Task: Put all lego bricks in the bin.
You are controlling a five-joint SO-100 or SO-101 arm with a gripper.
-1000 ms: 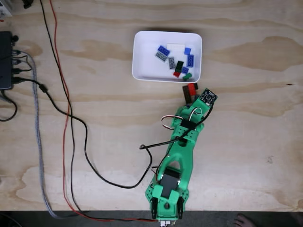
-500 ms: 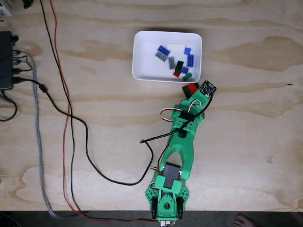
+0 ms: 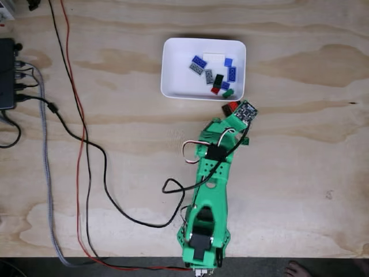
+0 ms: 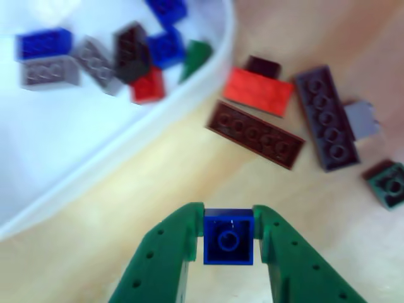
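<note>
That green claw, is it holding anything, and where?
Yes: the end effector pinches a small blue lego brick by its two opposite sides.

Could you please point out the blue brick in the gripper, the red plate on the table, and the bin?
blue brick (image 4: 228,236), other view, its studded top face.
red plate (image 4: 259,91), other view, middle of its flat top.
bin (image 3: 173,63), fixed view, bare white floor at left.

This looks like a hobbyist's home workbench. The desk (image 3: 115,52) is bare, unfinished plywood with open grain and knots. Loose red and black wires (image 3: 81,150) and a braided grey cable (image 3: 47,173) trail across it to a black hub (image 3: 7,74) at the left edge. A person's bare toes (image 3: 297,269) show at the bottom edge.
</note>
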